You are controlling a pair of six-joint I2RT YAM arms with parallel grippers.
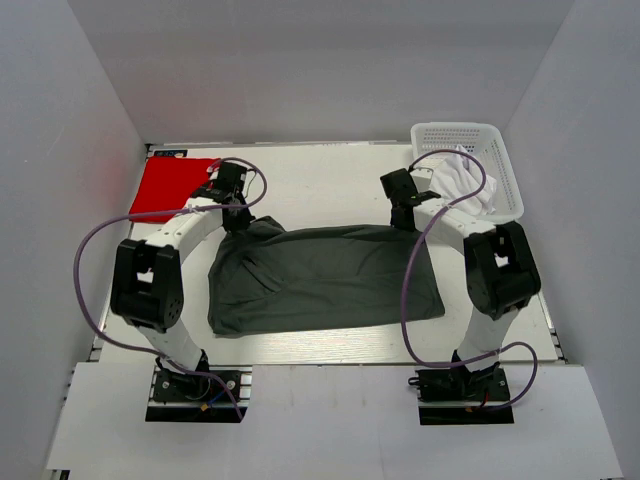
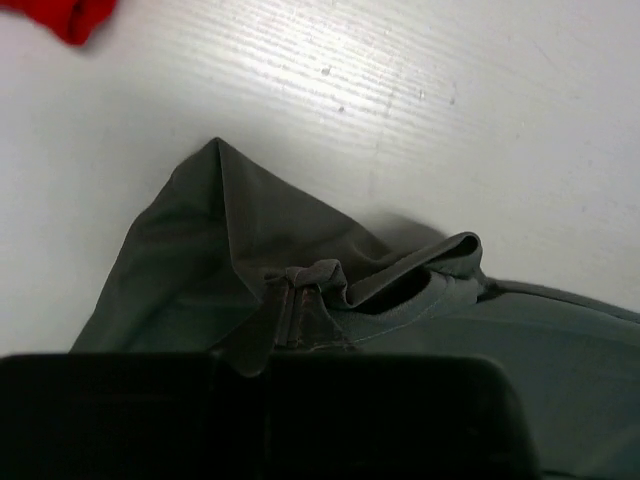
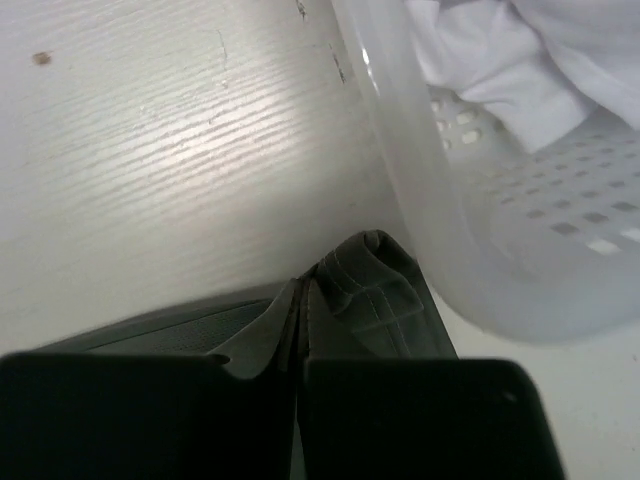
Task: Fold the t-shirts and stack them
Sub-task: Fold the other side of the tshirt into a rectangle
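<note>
The dark grey t-shirt (image 1: 325, 278) lies spread across the middle of the table. My left gripper (image 1: 236, 216) is shut on its far left corner; the pinched cloth (image 2: 300, 300) bunches between the fingers in the left wrist view. My right gripper (image 1: 405, 217) is shut on its far right corner, the hem (image 3: 350, 300) clamped between the fingers in the right wrist view. The red t-shirt (image 1: 172, 186) lies flat at the far left, and a scrap of it shows in the left wrist view (image 2: 70, 15). The white t-shirt (image 1: 462, 180) sits crumpled in the basket and shows in the right wrist view (image 3: 520, 60).
The white lattice basket (image 1: 502, 165) stands at the far right corner, its wall (image 3: 480, 250) close beside my right gripper. Grey walls enclose the table on three sides. Purple cables loop from both arms.
</note>
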